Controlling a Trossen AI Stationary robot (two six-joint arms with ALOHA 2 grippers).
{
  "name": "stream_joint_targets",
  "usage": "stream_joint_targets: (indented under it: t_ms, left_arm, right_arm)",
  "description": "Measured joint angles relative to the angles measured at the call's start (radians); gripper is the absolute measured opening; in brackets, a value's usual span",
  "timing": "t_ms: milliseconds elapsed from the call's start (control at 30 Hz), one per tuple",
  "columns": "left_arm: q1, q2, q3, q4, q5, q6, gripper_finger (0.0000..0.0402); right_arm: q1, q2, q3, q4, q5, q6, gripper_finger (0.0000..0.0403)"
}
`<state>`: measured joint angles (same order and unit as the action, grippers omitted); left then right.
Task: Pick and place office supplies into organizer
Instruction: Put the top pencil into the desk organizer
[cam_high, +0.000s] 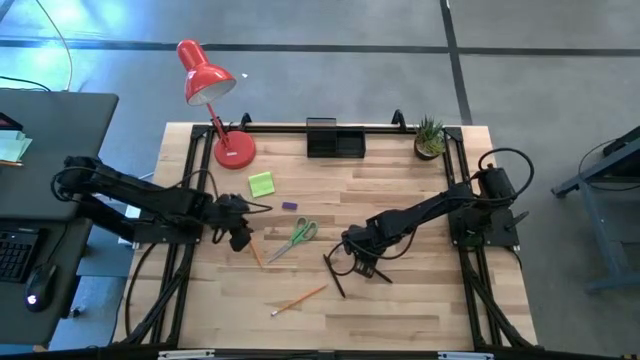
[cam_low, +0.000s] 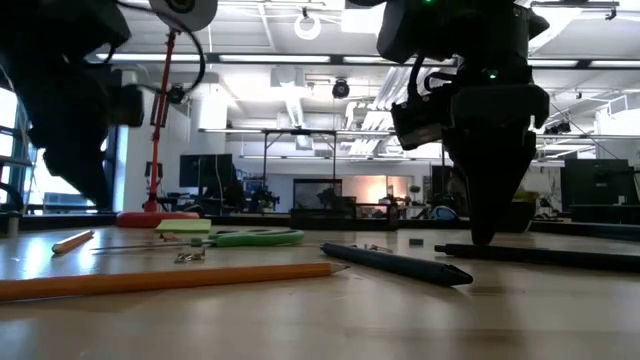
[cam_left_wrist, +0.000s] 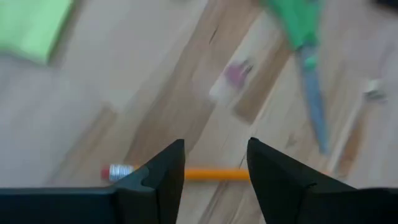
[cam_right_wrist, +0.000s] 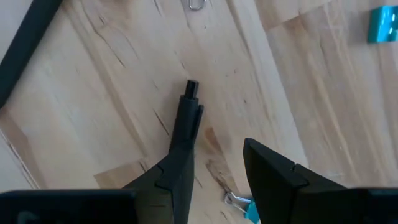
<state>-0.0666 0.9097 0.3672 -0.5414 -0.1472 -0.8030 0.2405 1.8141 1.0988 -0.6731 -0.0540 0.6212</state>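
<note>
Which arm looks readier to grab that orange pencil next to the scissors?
The left. Its pincer is open with the orange pencil crossing between its fingers. The right pincer, also open, hangs over a dark pen farther away.

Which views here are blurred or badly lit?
Left wrist view: blurred, green-handled scissors and orange wooden pencil smeared; right wrist view: sharp, dark pen crisp; low view: both arms backlit to silhouettes by bright ceiling lights, near pencil soft; high view: evenly lit, red desk lamp clear.
</note>
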Motion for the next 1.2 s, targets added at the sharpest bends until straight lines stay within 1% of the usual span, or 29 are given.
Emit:
stream_joint_targets:
  t_ms: [133, 267, 367, 500, 633, 800, 933, 1033, 1100, 1200]
  left_arm:
    - [0.001, 0.068, 0.000, -0.010, 0.024, -0.092, 0.0131]
    - [0.001, 0.090, 0.011, -0.015, 0.062, -0.186, 0.0121]
    - [0.001, 0.090, 0.032, -0.022, 0.078, -0.252, 0.0121]
    - [0.001, 0.090, 0.062, -0.088, 0.082, -0.348, 0.0128]
    - [0.001, 0.090, 0.068, -0.143, 0.108, -0.456, 0.0130]
    - [0.001, 0.090, 0.068, -0.123, 0.087, -0.531, 0.0131]
    - [0.001, 0.091, 0.068, -0.064, 0.080, -0.571, 0.0131]
    - [0.001, 0.115, 0.068, -0.101, 0.079, -0.627, 0.0131]
    - [0.001, 0.141, 0.068, -0.133, 0.099, -0.682, 0.0131]
    - [0.001, 0.179, 0.068, -0.130, 0.109, -0.741, 0.0131]
  right_arm:
    - [0.000, 0.000, 0.000, -0.010, 0.001, -0.047, 0.0134]
    - [0.000, 0.000, 0.000, -0.028, 0.008, -0.114, 0.0134]
    - [0.000, 0.000, 0.000, -0.043, 0.030, -0.176, 0.0134]
    - [0.000, 0.000, 0.000, -0.059, 0.074, -0.257, 0.0134]
    - [0.000, 0.000, 0.000, -0.060, 0.119, -0.349, 0.0134]
    - [-0.005, 0.000, 0.000, -0.062, 0.200, -0.430, 0.0134]
    - [-0.005, 0.000, 0.000, -0.068, 0.211, -0.489, 0.0134]
    - [-0.005, 0.000, 0.000, -0.068, 0.211, -0.538, 0.0134]
    - [-0.005, 0.000, 0.000, -0.066, 0.212, -0.581, 0.0134]
    - [-0.005, 0.000, 0.000, -0.058, 0.253, -0.641, 0.0134]
